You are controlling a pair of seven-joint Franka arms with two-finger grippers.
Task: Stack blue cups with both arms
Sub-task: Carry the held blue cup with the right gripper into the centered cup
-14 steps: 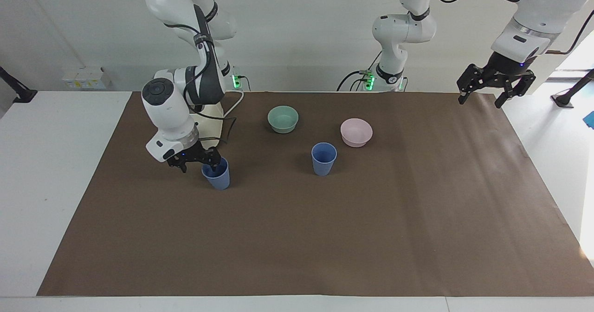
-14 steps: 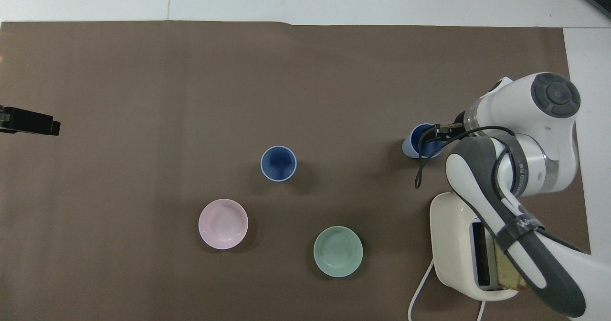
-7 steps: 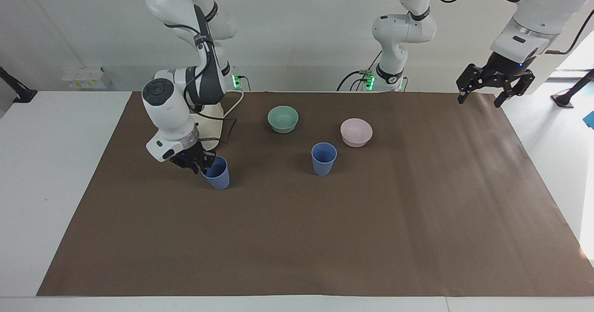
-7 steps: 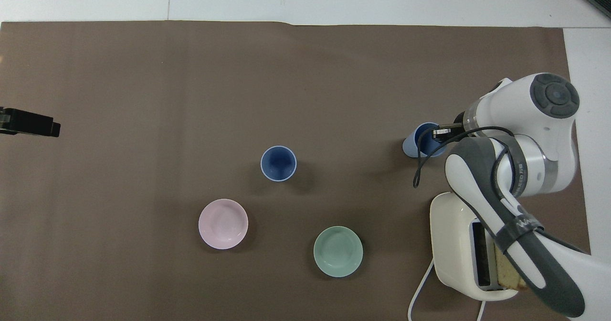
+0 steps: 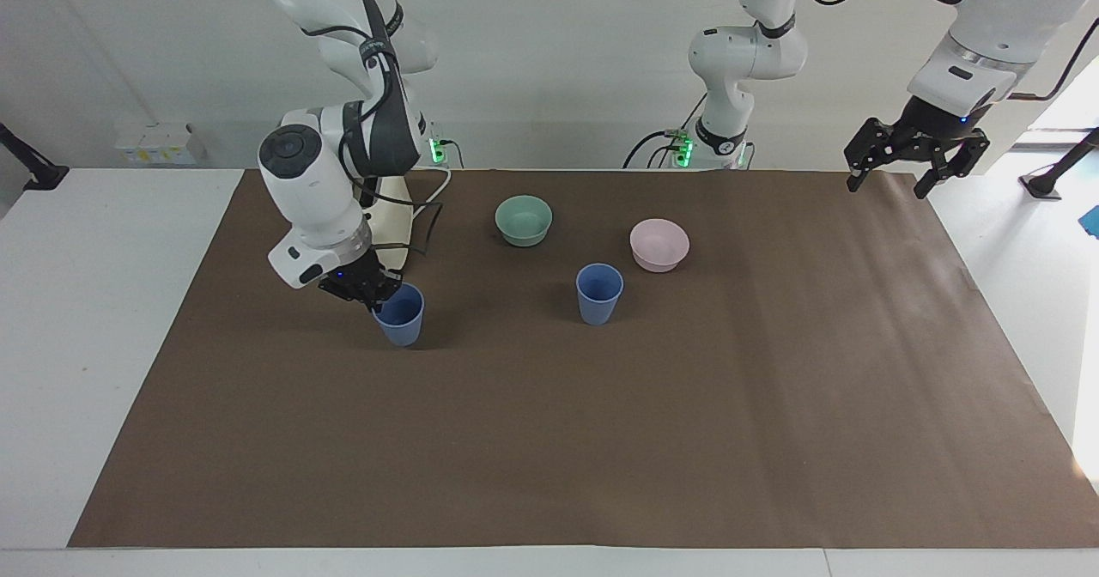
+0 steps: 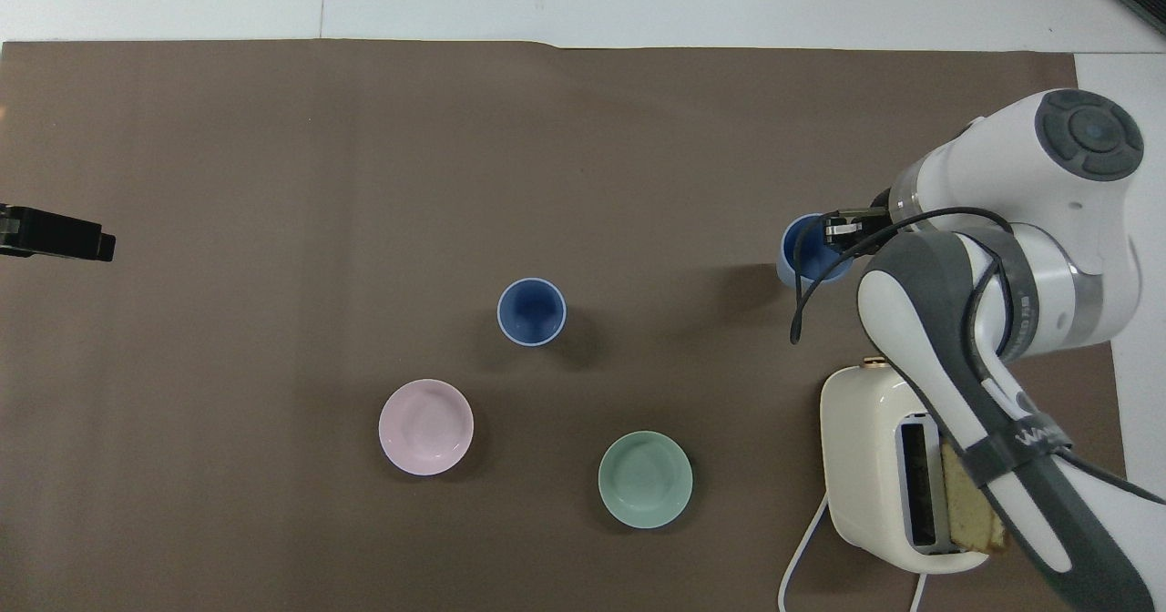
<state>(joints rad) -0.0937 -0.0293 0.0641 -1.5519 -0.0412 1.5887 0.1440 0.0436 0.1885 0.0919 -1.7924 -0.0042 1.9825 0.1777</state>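
My right claw pinches the nearest blue cup's rim, seemingly just lifted; left claw waits, spread wide.

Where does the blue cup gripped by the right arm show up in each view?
Facing view: the gripped blue cup sits low in the picture toward the right arm's end, pinched at its rim by the right gripper.
Overhead view: the same cup is just farther from the robots than the toaster.
Shared landmark: the teal bowl.
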